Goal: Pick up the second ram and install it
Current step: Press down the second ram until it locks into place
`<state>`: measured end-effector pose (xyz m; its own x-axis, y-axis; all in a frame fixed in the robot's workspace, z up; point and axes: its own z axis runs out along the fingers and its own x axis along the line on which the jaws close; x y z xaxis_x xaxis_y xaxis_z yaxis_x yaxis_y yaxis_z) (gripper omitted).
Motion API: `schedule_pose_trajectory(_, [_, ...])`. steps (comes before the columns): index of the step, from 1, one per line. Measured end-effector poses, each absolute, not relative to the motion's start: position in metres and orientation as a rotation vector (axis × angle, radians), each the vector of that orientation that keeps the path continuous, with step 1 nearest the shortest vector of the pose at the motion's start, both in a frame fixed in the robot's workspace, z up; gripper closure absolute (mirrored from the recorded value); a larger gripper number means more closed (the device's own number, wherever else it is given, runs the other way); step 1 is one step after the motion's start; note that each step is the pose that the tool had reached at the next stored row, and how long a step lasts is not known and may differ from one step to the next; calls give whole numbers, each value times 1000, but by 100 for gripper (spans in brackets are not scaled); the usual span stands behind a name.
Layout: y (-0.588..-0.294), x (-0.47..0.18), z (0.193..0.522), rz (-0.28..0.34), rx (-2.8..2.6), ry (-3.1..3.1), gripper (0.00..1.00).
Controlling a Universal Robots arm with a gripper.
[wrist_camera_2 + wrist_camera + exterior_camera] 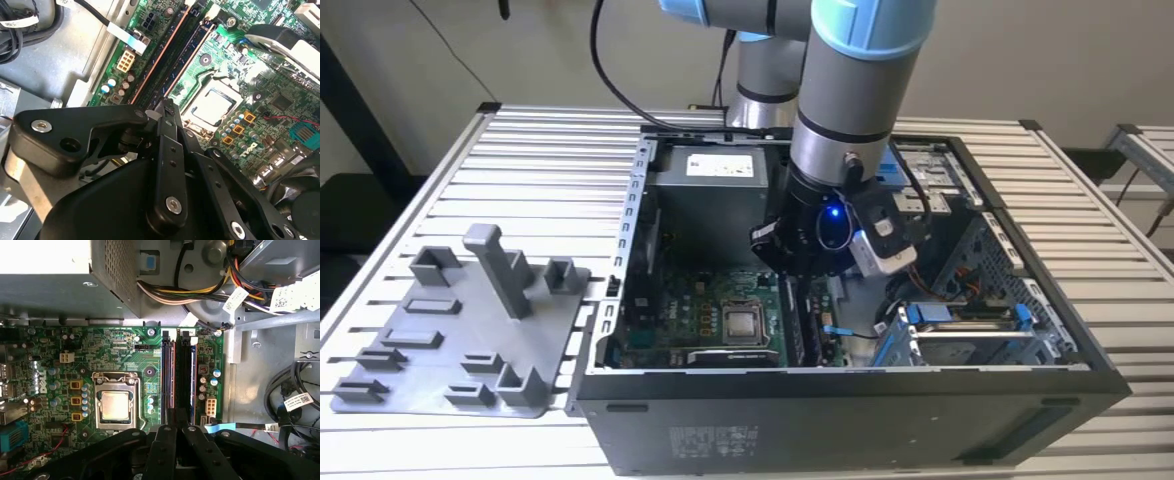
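Fingers (176, 432) of mine look drawn close together over the RAM slots (175, 375) of the motherboard (125, 355), deep inside the open computer case (854, 395). Whether they pinch anything I cannot tell: in both wrist views the tips meet above the slot rows, and no stick shows clearly between them. The second ram (186, 377) seems to be the dark module lying along the slot straight ahead of my fingertips, beside the blue-edged slots; whether it is fully seated I cannot say. To do this step well, I judge that I should stay square to the slot, press evenly along its length and avoid tilting toward the processor socket (116, 405) on one side of my fingers or the bundled cables (295, 405) on the other. The grey fixture tray (454, 330) sits outside the case, well apart from me.
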<state>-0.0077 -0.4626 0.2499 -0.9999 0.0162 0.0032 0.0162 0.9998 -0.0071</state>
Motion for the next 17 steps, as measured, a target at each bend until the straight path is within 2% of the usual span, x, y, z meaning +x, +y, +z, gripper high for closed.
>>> schedule_pose_trajectory(17, [-463,-8,250,12,321,-3129,89])
